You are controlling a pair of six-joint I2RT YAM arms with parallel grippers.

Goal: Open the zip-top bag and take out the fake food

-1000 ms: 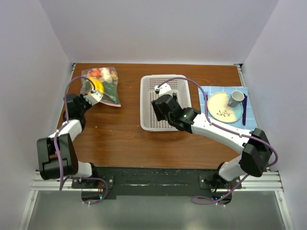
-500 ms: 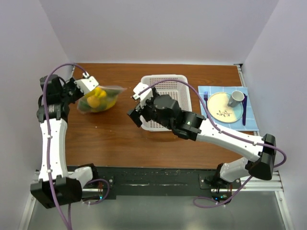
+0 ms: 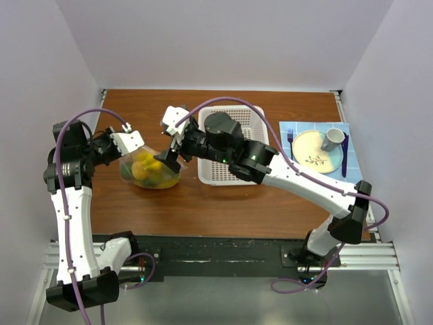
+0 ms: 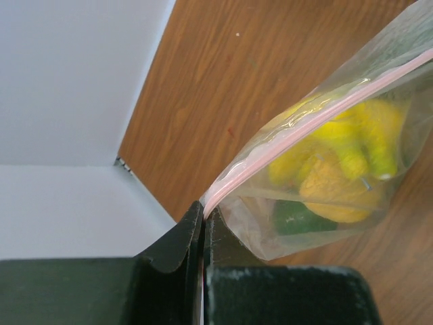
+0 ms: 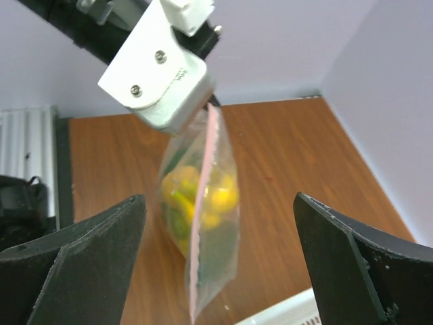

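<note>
The zip-top bag (image 3: 152, 170) hangs above the left part of the table, its pink zip strip (image 4: 318, 118) uppermost. My left gripper (image 4: 203, 206) is shut on the left end of that strip, and shows in the top view as left gripper (image 3: 130, 143). The fake food (image 4: 345, 156), yellow and green pieces, sags in the bag's bottom. My right gripper (image 5: 216, 261) stands wide open with the bag's free end (image 5: 203, 230) between its fingers (image 5: 74, 264), touching neither. From above, the right gripper (image 3: 172, 142) sits at the bag's right end.
A white perforated basket (image 3: 254, 115) lies mid-table, partly under my right arm. At the right, a blue mat (image 3: 352, 175) carries a cream plate (image 3: 312, 152), a grey mug (image 3: 333, 138) and cutlery. Walls close in on the left, back and right.
The left arm lifted the bag off the back-left table and carried it forward. The right arm left the basket, swung left to the bag and opened its jaws wide around the free end.
</note>
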